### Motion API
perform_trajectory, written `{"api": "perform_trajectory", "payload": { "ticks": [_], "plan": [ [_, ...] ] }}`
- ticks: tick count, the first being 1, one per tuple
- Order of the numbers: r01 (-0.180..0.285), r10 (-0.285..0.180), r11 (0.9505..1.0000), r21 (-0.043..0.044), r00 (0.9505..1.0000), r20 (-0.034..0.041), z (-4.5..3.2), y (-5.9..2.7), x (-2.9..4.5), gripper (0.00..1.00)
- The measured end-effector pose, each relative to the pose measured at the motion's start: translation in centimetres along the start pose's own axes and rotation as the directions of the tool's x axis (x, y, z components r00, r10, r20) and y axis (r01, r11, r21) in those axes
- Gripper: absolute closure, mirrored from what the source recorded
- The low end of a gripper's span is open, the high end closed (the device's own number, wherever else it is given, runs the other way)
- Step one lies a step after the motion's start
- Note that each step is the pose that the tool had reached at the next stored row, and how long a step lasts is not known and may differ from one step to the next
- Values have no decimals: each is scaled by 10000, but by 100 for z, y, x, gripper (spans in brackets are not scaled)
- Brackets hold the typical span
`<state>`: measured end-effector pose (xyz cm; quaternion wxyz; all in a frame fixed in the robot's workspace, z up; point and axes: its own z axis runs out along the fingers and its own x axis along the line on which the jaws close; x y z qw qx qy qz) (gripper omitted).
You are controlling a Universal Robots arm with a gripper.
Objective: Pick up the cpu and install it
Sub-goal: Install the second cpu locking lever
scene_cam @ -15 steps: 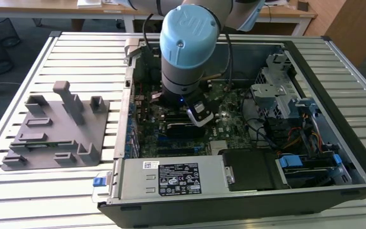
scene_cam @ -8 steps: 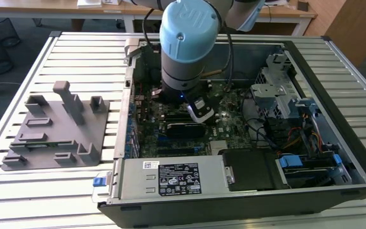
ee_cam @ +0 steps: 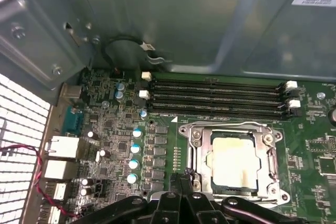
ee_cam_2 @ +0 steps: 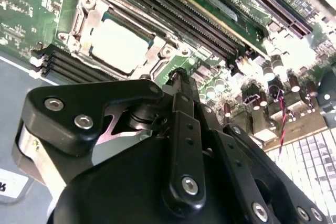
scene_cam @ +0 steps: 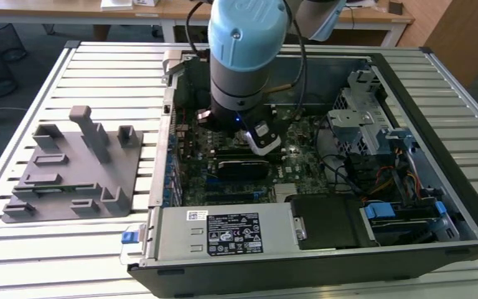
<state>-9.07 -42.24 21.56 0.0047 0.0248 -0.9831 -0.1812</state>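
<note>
Arm (scene_cam: 241, 56) upright at exterior view's centre, tool (ee_cam: 181, 178) down inside computer case (scene_cam: 438, 93), fingers together, empty, beside cpu (ee_cam: 234, 160) seated in socket (ee_cam: 273, 153).

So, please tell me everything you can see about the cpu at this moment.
The cpu is a flat square chip with a pale, shiny metal top and a thin darker rim. In both wrist views it lies level inside the metal-framed socket on the green motherboard, beside the long memory slots. The frame surrounds it on all sides. The tool is close by but apart from the chip.
</note>
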Motion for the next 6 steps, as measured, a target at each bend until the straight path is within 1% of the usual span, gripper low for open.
{"api": "perform_trajectory", "payload": {
  "ticks": [3,6],
  "plan": [
    [0,0,10000,2,10000,0,-42,16,0,89],
    [0,0,10000,0,10000,2,-52,21,0,89]
  ]
}}
